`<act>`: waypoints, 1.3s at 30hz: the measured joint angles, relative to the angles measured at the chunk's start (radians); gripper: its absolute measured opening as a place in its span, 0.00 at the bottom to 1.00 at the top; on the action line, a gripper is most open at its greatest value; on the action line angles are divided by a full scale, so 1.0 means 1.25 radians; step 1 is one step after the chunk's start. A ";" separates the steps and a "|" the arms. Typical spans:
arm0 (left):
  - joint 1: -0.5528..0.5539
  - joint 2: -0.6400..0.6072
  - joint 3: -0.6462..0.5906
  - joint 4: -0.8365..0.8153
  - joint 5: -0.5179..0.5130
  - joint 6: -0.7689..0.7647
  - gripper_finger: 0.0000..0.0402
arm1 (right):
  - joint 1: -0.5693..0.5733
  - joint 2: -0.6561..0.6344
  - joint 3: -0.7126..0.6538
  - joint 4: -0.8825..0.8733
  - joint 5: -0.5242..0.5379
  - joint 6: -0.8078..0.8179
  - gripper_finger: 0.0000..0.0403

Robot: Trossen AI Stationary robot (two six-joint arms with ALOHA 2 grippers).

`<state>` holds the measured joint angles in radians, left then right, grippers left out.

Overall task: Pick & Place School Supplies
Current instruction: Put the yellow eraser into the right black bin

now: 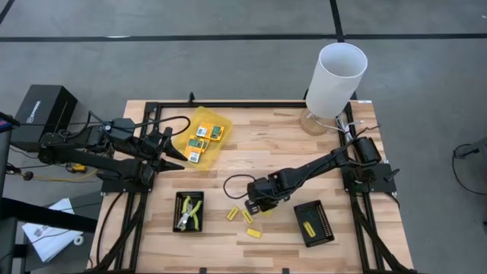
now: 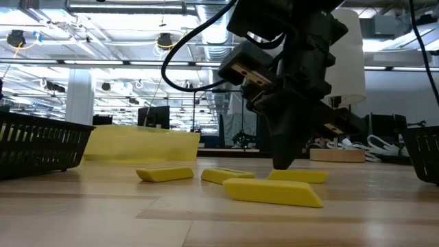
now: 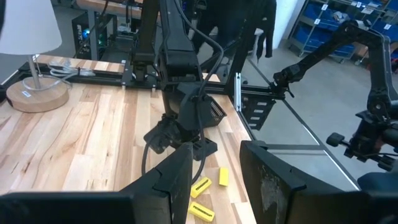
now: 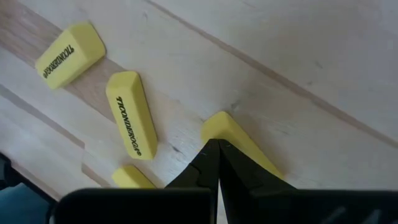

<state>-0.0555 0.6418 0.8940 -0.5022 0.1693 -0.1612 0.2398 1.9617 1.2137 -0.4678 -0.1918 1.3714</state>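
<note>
My right gripper (image 1: 263, 205) is shut and points down at the table's middle. Its tips (image 4: 214, 144) stand at the long edge of one small yellow piece (image 4: 239, 140) that lies flat on the wood. Three more yellow pieces (image 1: 233, 213) (image 1: 247, 217) (image 1: 253, 233) lie flat just to its left. Another yellow piece (image 1: 308, 226) lies in the right black tray (image 1: 323, 232). The plier-like tool (image 1: 190, 211) lies in the left black tray (image 1: 179, 199). Three packets (image 1: 199, 142) sit in the translucent yellow container (image 1: 207, 118). My left gripper (image 1: 173, 150) waits open beside that container. My right gripper comes from above with shut fingers, their tips over the edge of the yellow piece (image 4: 224, 127) near one end. I cannot tell whether they touch it or hover just above. The piece lies flat on the table.
A white lamp (image 1: 335, 84) on a round wooden base stands at the far right corner. Black frame rails (image 1: 228, 104) run along the table's edges. Bare wood (image 1: 251, 144) lies between the container and the right arm.
</note>
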 joint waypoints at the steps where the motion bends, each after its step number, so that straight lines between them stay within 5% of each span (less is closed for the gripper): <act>1: 0.000 0.000 0.000 0.000 0.000 0.000 0.32 | 0.000 0.000 0.000 -0.002 0.000 -0.004 0.00; 39: 0.000 0.000 0.000 0.000 0.000 -0.009 0.32 | -0.112 0.004 -0.004 -0.091 -0.023 -0.182 0.00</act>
<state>-0.0555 0.6422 0.8940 -0.5018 0.1692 -0.1726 0.0997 1.9672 1.2087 -0.5812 -0.2199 1.1436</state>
